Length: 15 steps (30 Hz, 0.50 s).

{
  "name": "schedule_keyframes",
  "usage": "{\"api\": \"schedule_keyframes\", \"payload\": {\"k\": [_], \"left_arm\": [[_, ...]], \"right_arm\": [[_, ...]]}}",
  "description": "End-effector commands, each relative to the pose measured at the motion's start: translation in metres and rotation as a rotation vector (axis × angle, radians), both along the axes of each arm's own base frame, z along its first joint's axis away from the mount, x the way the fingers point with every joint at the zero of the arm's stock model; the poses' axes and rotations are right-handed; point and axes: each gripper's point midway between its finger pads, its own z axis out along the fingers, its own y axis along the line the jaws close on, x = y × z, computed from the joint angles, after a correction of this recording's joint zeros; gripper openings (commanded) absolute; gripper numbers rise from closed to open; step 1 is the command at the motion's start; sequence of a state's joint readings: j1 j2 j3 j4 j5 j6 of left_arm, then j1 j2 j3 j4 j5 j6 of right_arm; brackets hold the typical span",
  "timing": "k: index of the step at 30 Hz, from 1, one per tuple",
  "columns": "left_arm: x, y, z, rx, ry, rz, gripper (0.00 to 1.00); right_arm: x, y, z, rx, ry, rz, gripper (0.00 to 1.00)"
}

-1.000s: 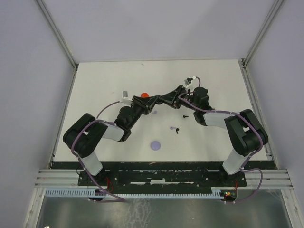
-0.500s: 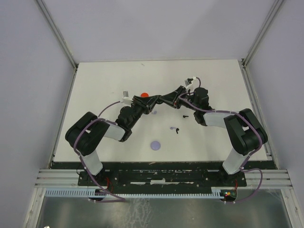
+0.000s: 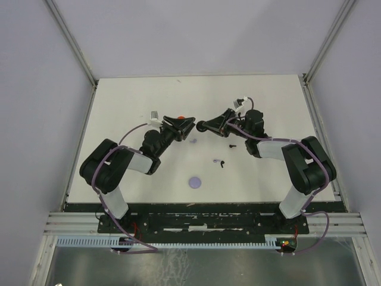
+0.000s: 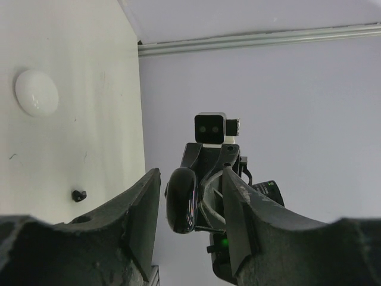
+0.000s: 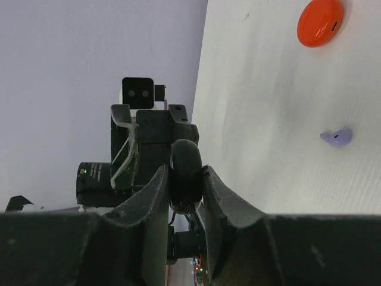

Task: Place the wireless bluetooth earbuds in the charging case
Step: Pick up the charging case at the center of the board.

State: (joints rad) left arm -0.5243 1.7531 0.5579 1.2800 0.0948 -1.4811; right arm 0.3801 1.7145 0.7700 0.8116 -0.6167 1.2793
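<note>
Several small things lie scattered on the tabletop around your two grippers. One red disc sits near the middle, partly hidden behind the left gripper. A lavender disc lies alone toward the near edge. A white disc shows in the left wrist view, but from above it is too pale against the surface for you to place it.

Four earbuds lie bare on the surface. A lavender earbud is just on the near side of the left gripper. A second lavender earbud lies just beside a black earbud, between the middle and the near edge. The other black earbud is just beside the right arm.

Your grippers face each other tip to tip above the middle of the tabletop. The right gripper is clamped on a black round case, which stands edge-on between its fingers. It looks like the charging case, though its lid and inside cannot be made out. The left gripper has its fingers spread apart and grips nothing. In the left wrist view the case sits in front of the gap between those fingers, nearer one of them. From above, their tips stand just short of the case.
</note>
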Motion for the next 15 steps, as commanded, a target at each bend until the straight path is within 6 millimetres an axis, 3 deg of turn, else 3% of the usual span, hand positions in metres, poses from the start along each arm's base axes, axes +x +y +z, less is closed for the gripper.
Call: {"api": "schedule_keyframes", "payload": {"k": [1, 15], "left_arm": [[-0.009, -0.007, 0.019, -0.001, -0.054, -0.157, 0.52], [-0.021, -0.032, 0.017, 0.02, -0.116, -0.363, 0.51]], "right_arm": [[-0.005, -0.005, 0.027, 0.011, -0.105, 0.065, 0.14], [-0.006, -0.007, 0.031, 0.001, -0.106, 0.125, 0.13]]}}
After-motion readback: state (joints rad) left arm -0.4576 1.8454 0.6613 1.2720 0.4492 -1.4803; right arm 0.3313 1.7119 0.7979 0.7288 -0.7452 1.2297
